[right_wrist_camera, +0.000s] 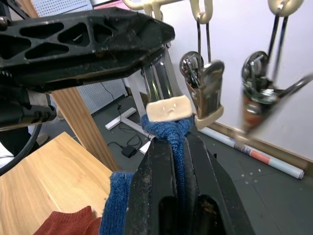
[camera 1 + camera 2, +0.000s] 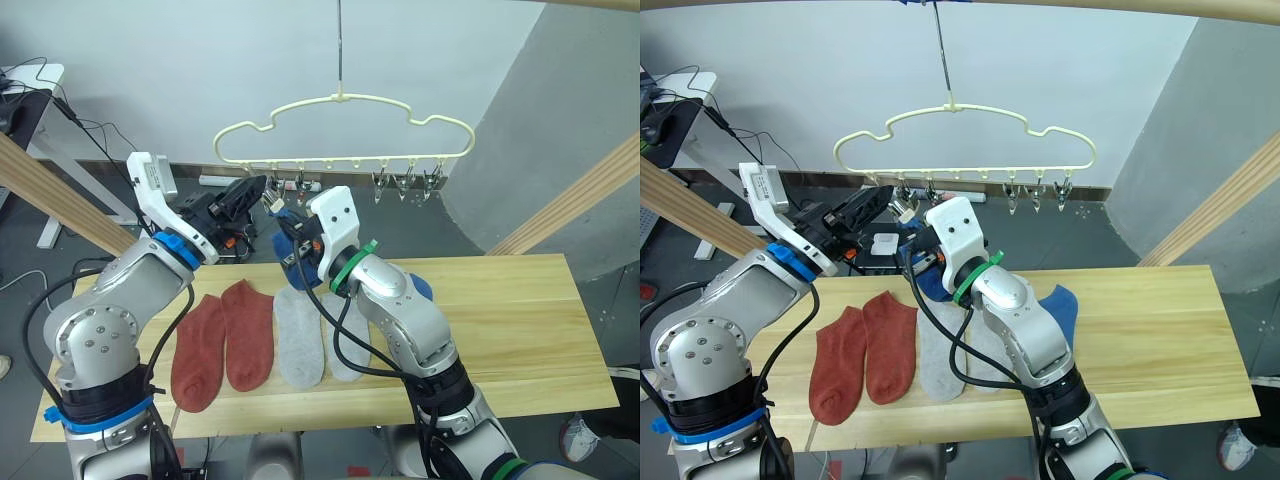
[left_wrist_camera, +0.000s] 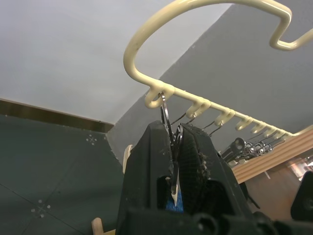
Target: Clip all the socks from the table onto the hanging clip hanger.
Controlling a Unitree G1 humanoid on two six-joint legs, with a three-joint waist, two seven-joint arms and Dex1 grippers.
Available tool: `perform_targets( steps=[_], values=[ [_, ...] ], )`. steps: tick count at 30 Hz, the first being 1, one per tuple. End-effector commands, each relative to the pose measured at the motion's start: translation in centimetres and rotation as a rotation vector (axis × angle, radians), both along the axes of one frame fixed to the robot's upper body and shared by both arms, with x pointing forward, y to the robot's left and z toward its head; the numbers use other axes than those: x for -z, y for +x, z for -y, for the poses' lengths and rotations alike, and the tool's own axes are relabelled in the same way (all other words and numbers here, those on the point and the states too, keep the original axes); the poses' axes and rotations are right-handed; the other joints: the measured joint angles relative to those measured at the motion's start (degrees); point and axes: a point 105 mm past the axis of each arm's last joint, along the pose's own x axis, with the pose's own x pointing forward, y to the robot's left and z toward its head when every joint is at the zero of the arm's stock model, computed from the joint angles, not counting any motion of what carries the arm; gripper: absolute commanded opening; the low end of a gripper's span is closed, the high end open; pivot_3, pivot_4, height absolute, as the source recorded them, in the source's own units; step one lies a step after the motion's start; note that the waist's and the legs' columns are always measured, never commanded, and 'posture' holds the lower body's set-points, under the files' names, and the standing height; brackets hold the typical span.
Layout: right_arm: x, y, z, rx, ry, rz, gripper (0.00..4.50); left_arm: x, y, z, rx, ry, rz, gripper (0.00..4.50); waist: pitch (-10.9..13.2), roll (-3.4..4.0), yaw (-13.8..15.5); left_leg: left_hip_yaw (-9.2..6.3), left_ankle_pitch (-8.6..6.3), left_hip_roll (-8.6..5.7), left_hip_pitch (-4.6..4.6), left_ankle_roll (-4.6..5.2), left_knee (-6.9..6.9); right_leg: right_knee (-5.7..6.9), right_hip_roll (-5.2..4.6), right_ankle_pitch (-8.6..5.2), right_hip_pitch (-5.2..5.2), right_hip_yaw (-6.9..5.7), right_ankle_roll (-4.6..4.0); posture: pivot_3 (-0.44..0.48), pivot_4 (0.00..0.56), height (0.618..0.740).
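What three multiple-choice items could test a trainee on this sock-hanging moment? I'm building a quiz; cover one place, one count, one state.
1. Where do the two rust-red socks lie?
A. on the table's left part
B. clipped on the hanger
C. on the floor

2. How many light grey socks lie on the table?
A. none
B. two
C. four

3. What is the right hand doing?
A. hanging open
B. gripping a blue sock
C. holding a red sock

Answers: 1 A, flat beside the grey pair; 2 B, side by side; 3 B, blue fabric pinched between its fingers under a clip.
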Motion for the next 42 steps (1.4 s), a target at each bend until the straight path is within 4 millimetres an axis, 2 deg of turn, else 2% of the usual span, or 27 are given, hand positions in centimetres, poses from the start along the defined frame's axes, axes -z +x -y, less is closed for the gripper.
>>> perform_targets(
  steps=[1, 8, 10, 11, 17, 18, 19, 23, 25, 29, 32, 36, 39, 42],
  values=[
    [-2.9, -1.3, -1.3, -0.058, 0.094, 0.064, 0.0, -1.1, -1.0, 0.7, 0.032, 0.007, 0.059, 0.14, 0.0, 0.0, 0.0, 0.0, 0.0, 0.0, 0.0, 0.0, 0.0, 0.0, 0.0, 0.0, 0.0, 0.0, 0.0, -0.146, 0.332, 0.74],
    [-3.0, -1.4, -1.5, -0.062, 0.099, 0.061, 0.0, -0.8, -0.9, 0.7, 0.032, 0.004, 0.05, 0.14, 0.0, 0.0, 0.0, 0.0, 0.0, 0.0, 0.0, 0.0, 0.0, 0.01, 0.0, 0.0, 0.0, 0.0, 0.0, -0.144, 0.33, 0.74],
    [-3.1, -1.3, -1.5, -0.062, 0.107, 0.059, 0.0, -0.8, -0.9, 0.7, 0.033, 0.014, 0.057, 0.86, 0.0, 0.0, 0.0, 0.0, 0.0, 0.0, 0.0, 0.0, 0.0, 0.01, 0.0, 0.0, 0.0, 0.0, 0.0, -0.145, 0.33, 0.74],
    [-3.1, -1.4, -1.6, -0.065, 0.108, 0.058, 0.0, -0.8, -0.9, 0.7, 0.034, 0.016, 0.058, 1.02, 0.0, 0.0, 0.0, 0.0, 0.0, 0.0, 0.0, 0.0, 0.0, 0.01, 0.0, 0.0, 0.0, 0.0, 0.0, -0.145, 0.33, 0.74],
    [-2.7, -1.7, -2.0, -0.097, 0.091, 0.056, 0.0, -0.8, -1.2, 0.5, 0.041, 0.018, 0.06, 2.86, 0.0, 0.0, 0.0, 0.01, 0.0, 0.0, 0.01, 0.0, 0.01, 0.04, 0.0, 0.0, 0.0, 0.0, 0.0, -0.14, 0.327, 0.74],
    [-2.7, -1.7, -2.1, -0.098, 0.086, 0.057, 0.59, -0.8, -1.2, 0.5, 0.042, 0.021, 0.06, 3.21, 0.0, 0.0, 0.0, 0.0, 0.0, 0.0, 0.01, 0.0, 0.01, 0.05, 0.0, 0.0, 0.0, 0.0, 0.0, -0.14, 0.327, 0.74],
    [-2.5, -1.8, -2.1, -0.104, 0.084, 0.05, 0.8, -0.8, -1.3, 0.4, 0.039, 0.027, 0.061, 3.46, 0.0, 0.0, 0.0, 0.0, 0.0, 0.0, 0.02, 0.0, 0.01, 0.06, 0.0, 0.0, -0.01, 0.0, 0.0, -0.14, 0.327, 0.74],
    [-1.5, -2.2, -2.6, -0.139, 0.02, 0.037, 2.2, -0.5, -1.5, 0.2, 0.032, 0.066, 0.065, 3.49, 0.0, -0.01, 0.0, 0.02, 0.01, 0.0, 0.03, 0.0, 0.04, 0.36, 0.0, 0.0, -0.15, 0.09, 0.0, -0.135, 0.327, 0.74],
    [-0.9, -2.3, -2.6, -0.147, -0.012, 0.036, 2.2, -0.3, -1.6, 0.1, 0.021, 0.089, 0.068, 3.49, 0.0, -0.01, -0.1, 0.03, 0.04, 0.0, 0.06, -0.05, 0.04, 0.44, 0.01, 0.0, -0.17, 0.1, 0.0, -0.135, 0.327, 0.74],
    [0.4, -2.5, -1.2, -0.136, -0.083, 0.051, 2.2, 0.0, -1.7, -0.3, -0.041, 0.205, 0.119, 3.49, 0.0, -0.01, -0.1, 0.04, 0.08, -0.01, 0.11, -0.1, 0.05, 0.6, 0.03, 0.0, -0.19, 0.09, -0.01, -0.137, 0.328, 0.74],
    [1.5, -2.9, 1.3, -0.137, -0.164, 0.074, 2.2, 0.7, -2.2, -0.6, -0.09, 0.361, 0.207, 3.49, 0.0, -0.01, 0.1, 0.1, 0.1, -0.05, 0.11, -0.13, 0.05, 0.6, 0.03, 0.0, -0.18, 0.11, -0.01, -0.147, 0.329, 0.74],
    [1.9, -3.5, 4.2, -0.151, -0.254, 0.112, 2.2, 1.5, -2.3, -1.7, -0.176, 0.435, 0.269, 3.49, 0.0, -0.01, 0.3, 0.12, 0.1, -0.05, 0.11, -0.14, 0.04, 0.55, 0.01, -0.01, -0.18, 0.14, -0.01, -0.158, 0.33, 0.74],
    [1.0, -3.8, 7.6, -0.157, -0.294, 0.136, 2.2, 2.3, -2.7, -1.2, -0.171, 0.47, 0.308, 3.49, 0.0, -0.01, 0.3, 0.16, 0.1, -0.04, 0.13, -0.14, 0.04, 0.58, 0.09, -0.01, -0.18, 0.13, -0.02, -0.169, 0.333, 0.74],
    [0.2, -3.9, 9.4, -0.153, -0.305, 0.15, 2.2, 2.4, -2.9, -0.6, -0.179, 0.473, 0.347, 3.49, 0.0, -0.01, 0.3, 0.2, 0.1, -0.04, 0.11, -0.13, 0.05, 0.56, 0.07, 0.0, -0.16, 0.16, -0.02, -0.175, 0.333, 0.74]
  ],
)
